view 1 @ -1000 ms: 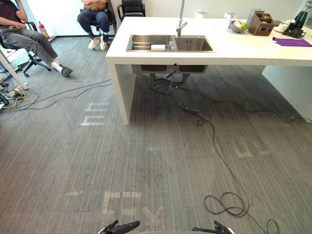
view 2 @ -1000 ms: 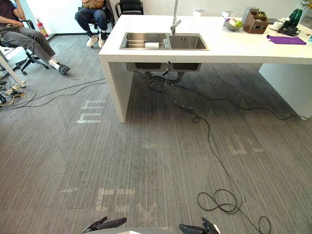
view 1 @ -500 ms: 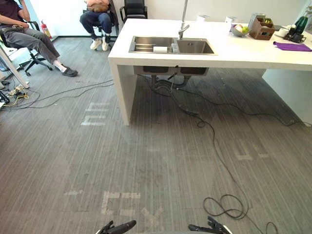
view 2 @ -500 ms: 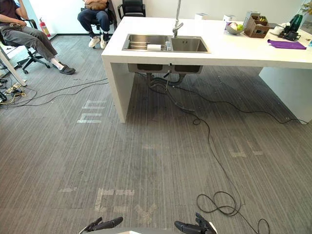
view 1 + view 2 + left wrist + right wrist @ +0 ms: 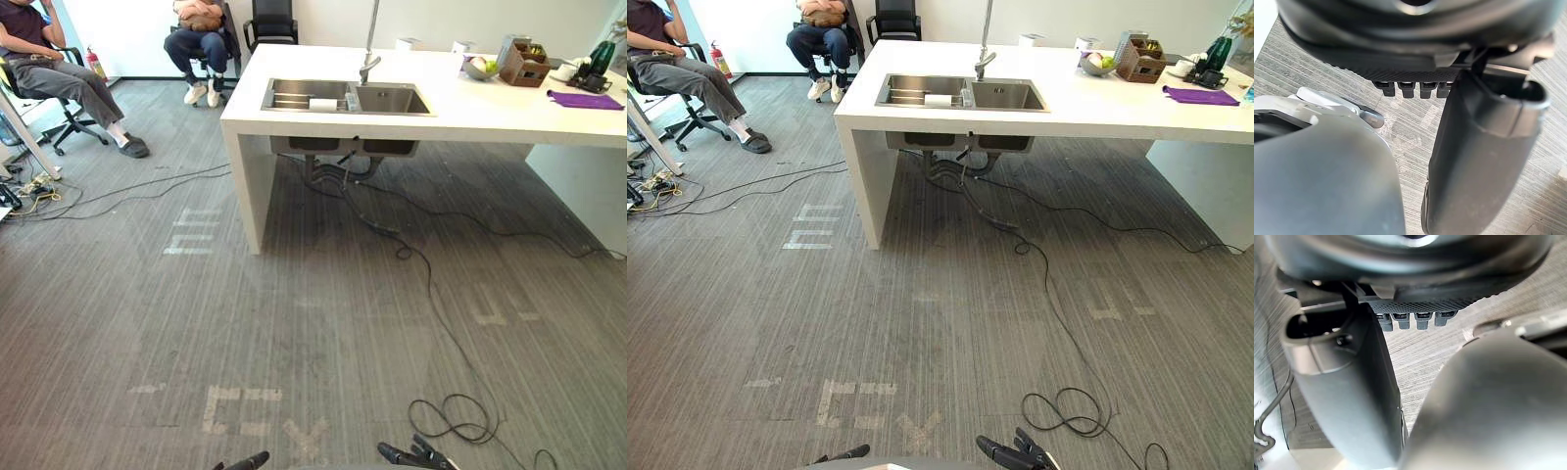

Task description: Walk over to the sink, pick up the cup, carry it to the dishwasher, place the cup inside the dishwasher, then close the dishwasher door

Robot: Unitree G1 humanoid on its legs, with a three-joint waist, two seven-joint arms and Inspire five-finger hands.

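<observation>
Hanging low, left robot hand [image 5: 250,459] and right robot hand [image 5: 416,456] loose-fingered, empty; sink [image 5: 392,98] well ahead.

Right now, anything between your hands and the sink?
Nothing solid visible. Left hand and right hand hang low, with carpet ahead up to the counter. The sink sits past the counter's front edge, so reach comes over that.

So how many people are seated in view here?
2. One person sits at the far left; a second person sits past the counter's left end, next to an empty black chair. More may be out of frame.
</observation>
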